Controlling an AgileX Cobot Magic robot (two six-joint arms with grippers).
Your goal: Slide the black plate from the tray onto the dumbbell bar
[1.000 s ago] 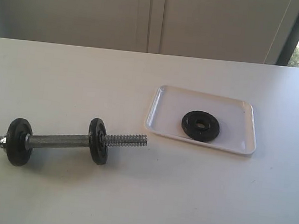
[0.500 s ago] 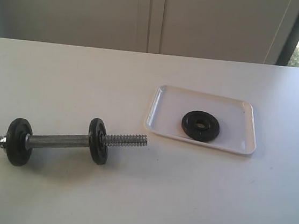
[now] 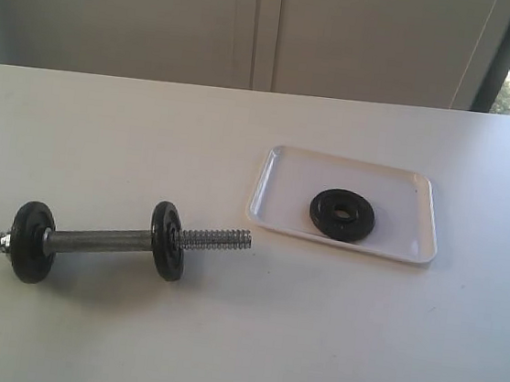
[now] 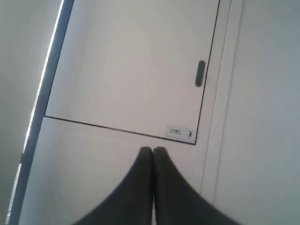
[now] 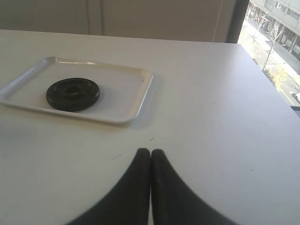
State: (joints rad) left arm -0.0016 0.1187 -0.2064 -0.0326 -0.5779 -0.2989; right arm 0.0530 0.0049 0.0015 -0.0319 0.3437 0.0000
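The black plate (image 3: 342, 214) lies flat in the white tray (image 3: 276, 170) right of the table's middle. The right wrist view shows the same black plate (image 5: 72, 93) and tray (image 5: 133, 91). The dumbbell bar (image 3: 102, 241) rests on the table at the left, carrying two black discs; its threaded end (image 3: 217, 238) points toward the tray. My right gripper (image 5: 150, 152) is shut and empty, over bare table some way from the tray. My left gripper (image 4: 153, 150) is shut and empty, facing a white wall panel. Neither gripper appears in the exterior view.
A white table (image 3: 311, 345) carries everything; its right edge (image 5: 276, 89) runs beside a window. White cabinet doors (image 3: 255, 25) stand behind the table. A small dark handle (image 4: 200, 73) sits on the wall panel.
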